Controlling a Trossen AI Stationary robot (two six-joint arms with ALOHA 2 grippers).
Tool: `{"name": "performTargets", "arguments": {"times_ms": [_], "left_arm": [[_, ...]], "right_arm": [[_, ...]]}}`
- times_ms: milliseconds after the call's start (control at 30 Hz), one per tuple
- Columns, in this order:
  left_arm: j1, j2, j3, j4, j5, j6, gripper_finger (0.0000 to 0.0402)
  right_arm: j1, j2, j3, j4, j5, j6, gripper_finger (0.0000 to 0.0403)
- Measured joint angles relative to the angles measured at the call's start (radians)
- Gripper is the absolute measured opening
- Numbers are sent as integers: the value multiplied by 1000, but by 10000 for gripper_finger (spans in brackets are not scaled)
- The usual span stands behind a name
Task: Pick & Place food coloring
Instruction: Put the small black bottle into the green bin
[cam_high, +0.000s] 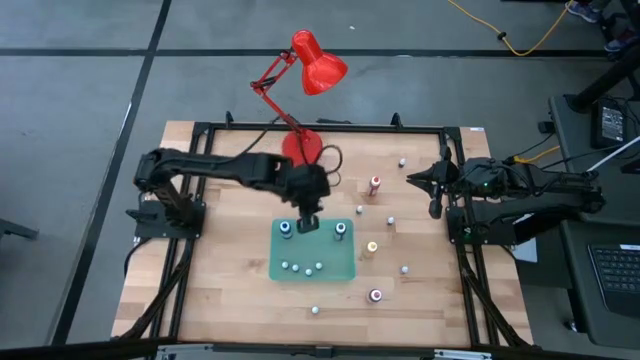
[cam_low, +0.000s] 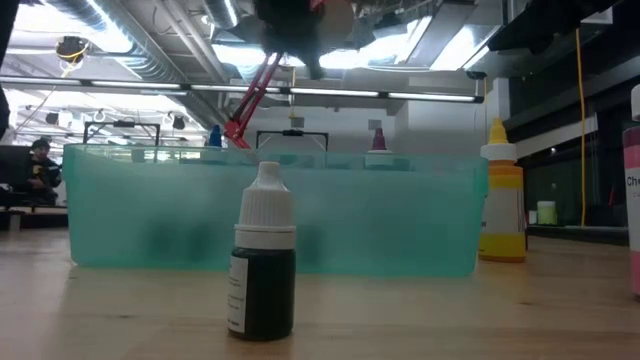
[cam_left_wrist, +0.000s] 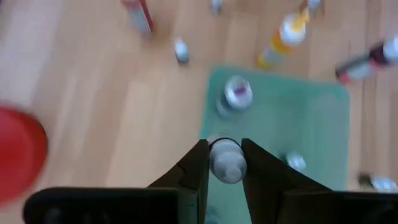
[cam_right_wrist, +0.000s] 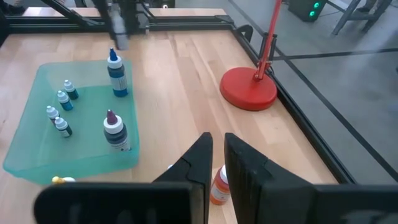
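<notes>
Several bottles already sit in the tray; the left hand grips another above it; more wait on the table. The right hand idles, slightly open.

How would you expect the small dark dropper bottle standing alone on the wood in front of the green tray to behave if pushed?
The dark dropper bottle is tall over a narrow base, so it would probably tip rather than slide. Its round body suggests it would then roll on the wooden table. It looks small and likely light.

Overhead looks straight down, low sits level — both share the green tray
</notes>
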Motion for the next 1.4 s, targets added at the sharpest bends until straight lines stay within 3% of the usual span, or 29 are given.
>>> {"name": "performTargets", "arguments": {"times_ms": [133,433,800,1400], "left_arm": [[-88,0,-4,-100,-45,-111,68],[-217,1,-153,-63,-68,-339,69],[-294,1,-361,102,-78,-523,70],[-303,1,-535,271,-92,-593,71]], "right_arm": [[0,0,0,0,0,0,46],[0,0,0,0,0,0,46],[0,0,0,0,0,0,46],[0,0,0,0,0,0,46]]}}
